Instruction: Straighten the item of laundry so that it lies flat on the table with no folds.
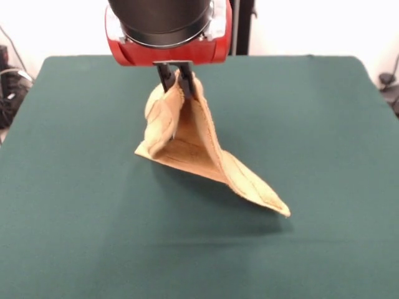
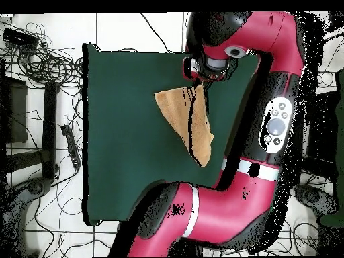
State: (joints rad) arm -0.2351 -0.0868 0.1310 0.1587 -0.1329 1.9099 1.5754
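Spanning wide, dark green table [image 1: 75, 187]. Hanging limp from gripper [image 1: 177, 80], fingers pinching upper edge, towel [image 1: 187, 146] probably light, floppy; best gripped at corners.

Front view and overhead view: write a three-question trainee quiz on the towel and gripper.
1. True or false: the towel lies fully flat on the table.
2. What is the gripper shut on? A) a cable B) the towel C) nothing
3. Fill in: the towel's lowest corner rests on the ____.

Key: 1 false, its top is lifted and it hangs in folds; 2 B; 3 table.
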